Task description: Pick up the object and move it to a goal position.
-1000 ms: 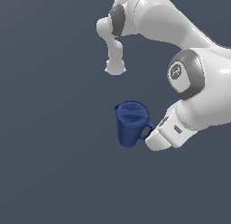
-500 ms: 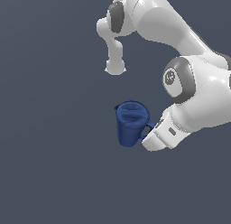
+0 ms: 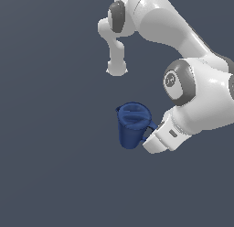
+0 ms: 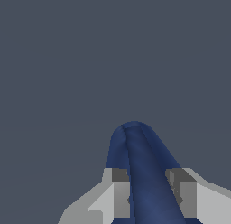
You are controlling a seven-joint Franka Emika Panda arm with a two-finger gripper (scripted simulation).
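So the pitcher [image 3: 132, 130] is clamped at its handle between the end effector [image 4: 149, 198] fingers — grasp looks done, and carrying to a goal not shown is left.

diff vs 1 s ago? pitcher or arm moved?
The arm's elbow joint has shifted toward the exterior view's left and down a little. The pitcher stays upright in the same spot, and the gripper still straddles its handle. No lift yet.

Dark blue pitcher [image 3: 132, 130]; white arm [image 3: 201, 102] (grey joints); grey-white gripper [image 4: 149, 196].
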